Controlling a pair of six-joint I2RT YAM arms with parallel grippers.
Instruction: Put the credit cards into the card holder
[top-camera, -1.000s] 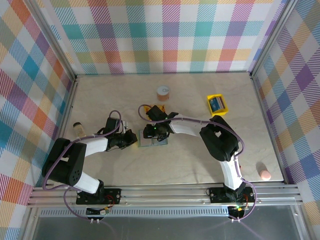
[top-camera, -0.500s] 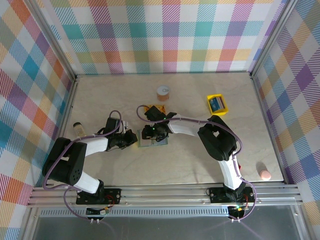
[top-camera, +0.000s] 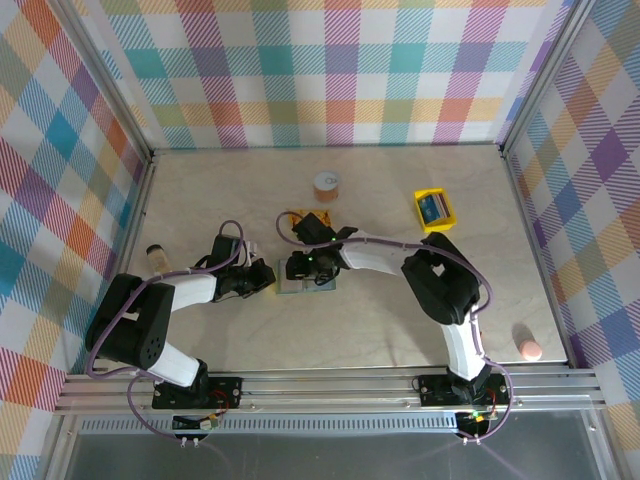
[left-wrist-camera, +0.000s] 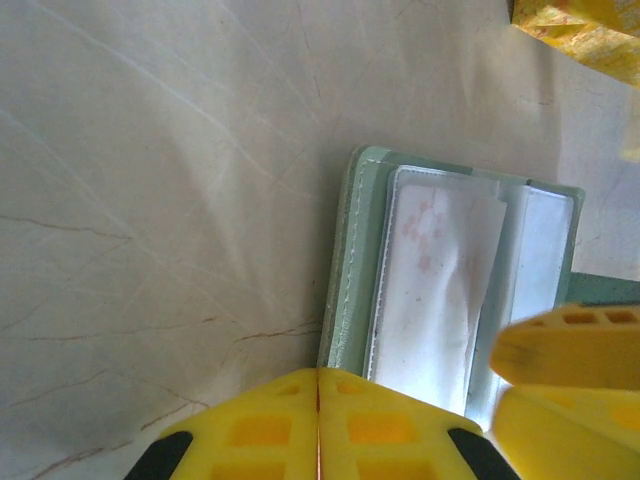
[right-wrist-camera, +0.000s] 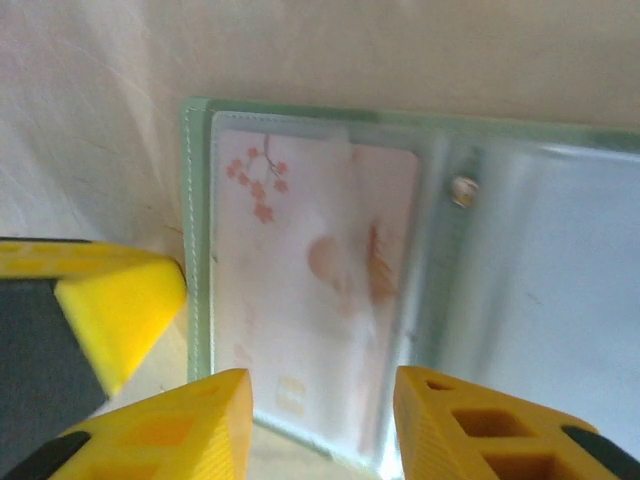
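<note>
Sage-green card holder (top-camera: 305, 280) lies open mid-desk (top-camera: 400, 320), with a pale blossom-printed credit card (right-wrist-camera: 310, 270) inside a clear sleeve. Left pincer (left-wrist-camera: 318, 400), pressed together, sits at its edge. The right pincer (right-wrist-camera: 318, 405) hovers spread over that sleeve, pinching nothing.

Card holder (top-camera: 303, 284): soft sage-green wallet, lying open and flat near the middle of the tabletop (top-camera: 220, 190), with its clear sleeves facing up and a small round snap between them.
Stored card: pale card (right-wrist-camera: 310, 290) with pink blossom print, flat inside the clear sleeve beside the holder's stitched edge, square with it.
Loose card: blue card (top-camera: 432, 207), flat in a yellow tray (top-camera: 446, 217), well apart from the holder; how many lie there cannot be told.
</note>
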